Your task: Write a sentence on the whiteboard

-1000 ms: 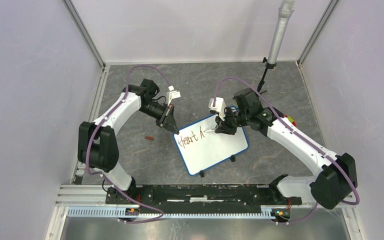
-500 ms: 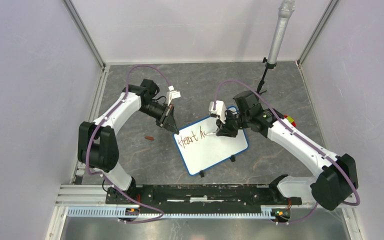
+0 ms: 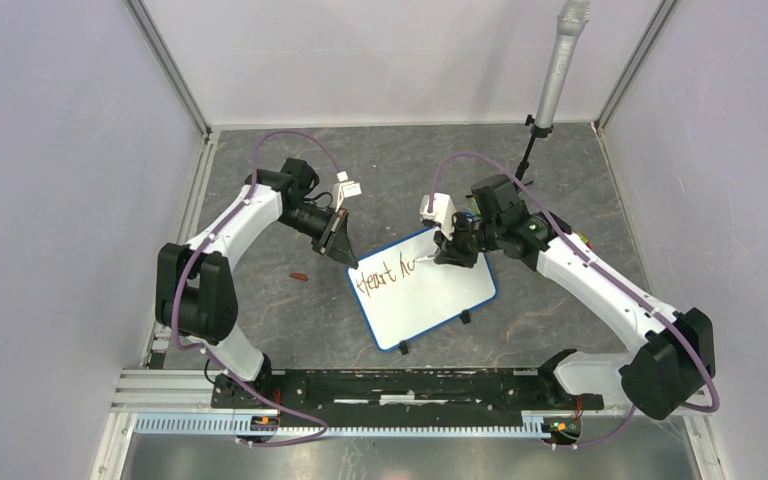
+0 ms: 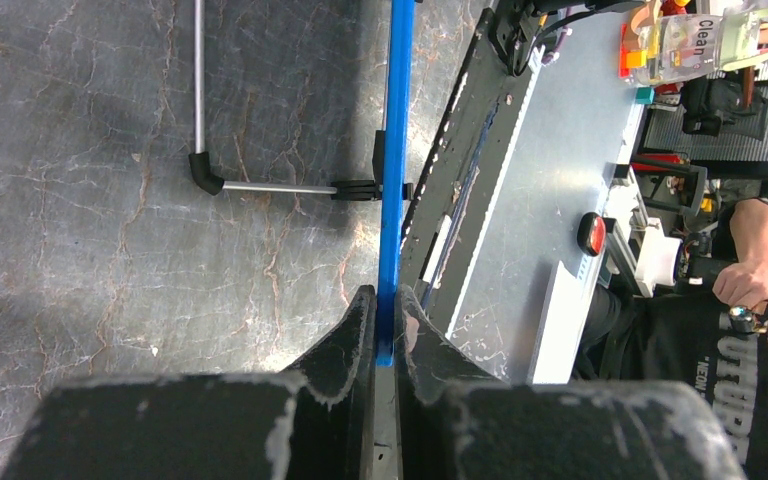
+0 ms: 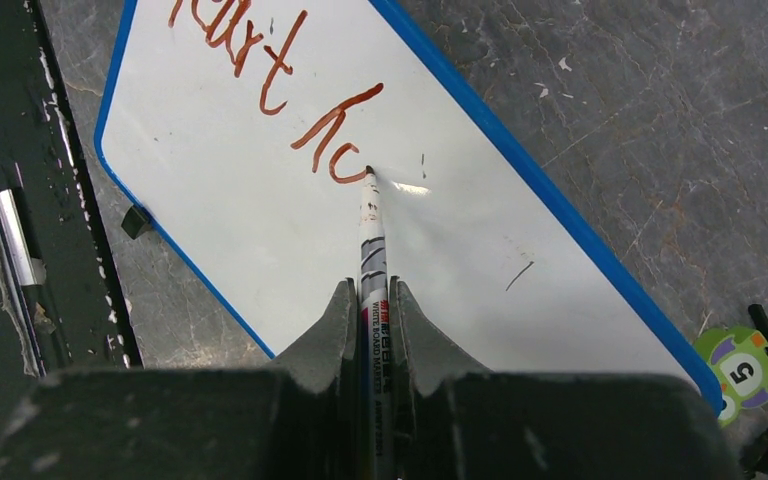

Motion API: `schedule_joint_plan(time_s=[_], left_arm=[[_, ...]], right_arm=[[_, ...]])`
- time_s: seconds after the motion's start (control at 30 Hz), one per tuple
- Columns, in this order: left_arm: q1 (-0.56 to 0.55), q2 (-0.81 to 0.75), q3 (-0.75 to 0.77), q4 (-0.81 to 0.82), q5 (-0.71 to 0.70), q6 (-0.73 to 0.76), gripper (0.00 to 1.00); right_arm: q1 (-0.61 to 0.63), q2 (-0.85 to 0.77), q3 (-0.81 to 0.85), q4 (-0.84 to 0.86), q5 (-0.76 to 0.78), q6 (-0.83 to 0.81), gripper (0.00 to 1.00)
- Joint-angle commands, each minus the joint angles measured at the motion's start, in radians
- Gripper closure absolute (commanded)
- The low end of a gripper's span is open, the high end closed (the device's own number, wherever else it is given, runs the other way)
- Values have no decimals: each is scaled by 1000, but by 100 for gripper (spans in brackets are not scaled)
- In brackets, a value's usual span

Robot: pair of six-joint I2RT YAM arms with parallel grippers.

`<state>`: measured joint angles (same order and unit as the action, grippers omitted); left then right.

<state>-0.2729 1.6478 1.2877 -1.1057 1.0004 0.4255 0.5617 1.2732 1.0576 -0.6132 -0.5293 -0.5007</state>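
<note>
The whiteboard point(image 3: 430, 295) with its blue frame lies tilted on the grey floor. The sentence point(image 3: 380, 277) in reddish-brown marker reads "Heart" plus the start of a second word; its end shows in the right wrist view point(image 5: 290, 90). My left gripper point(image 3: 344, 248) is shut on the whiteboard's blue edge point(image 4: 394, 180) at its far left corner. My right gripper point(image 3: 449, 252) is shut on a whiteboard marker point(image 5: 371, 240). The marker's tip touches the board at the end of the last red stroke.
A small reddish marker cap point(image 3: 300, 276) lies on the floor left of the board. A grey microphone on a black stand point(image 3: 552, 80) rises at the back right. A green numbered token point(image 5: 740, 370) lies beside the board's far edge. White walls enclose the cell.
The second word has grown from one peaked stroke to a stroke with a curl after it. My right gripper and marker have shifted slightly right along the line. The left arm has not moved.
</note>
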Motion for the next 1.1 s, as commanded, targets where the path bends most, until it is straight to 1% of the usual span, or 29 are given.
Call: schedule_joint_plan(time_s=[0.0,0.47,0.6,0.77,0.9,1.07], left_arm=[[-4,-13,5,-17,-4,40,98],[-5,-8,4,-17,-8,43,98],[-5,-8,7,-16,-7,42,98],[-5,-10,5,-16,-6,43,98],[-5,-10,5,-17,-3,43,98],[-4,-10,5,-16,-3,43,98]], right_arm=[[-6,25,42,47,1,16,100],[25,32,31,51,-20,25,100],[26,22,38,29,-58,9,100],[-3,-4,63,-2,-90,1,100],[-38,-17,56,6,-105,-2,100],[-52,-15,65,21,-107,8,100]])
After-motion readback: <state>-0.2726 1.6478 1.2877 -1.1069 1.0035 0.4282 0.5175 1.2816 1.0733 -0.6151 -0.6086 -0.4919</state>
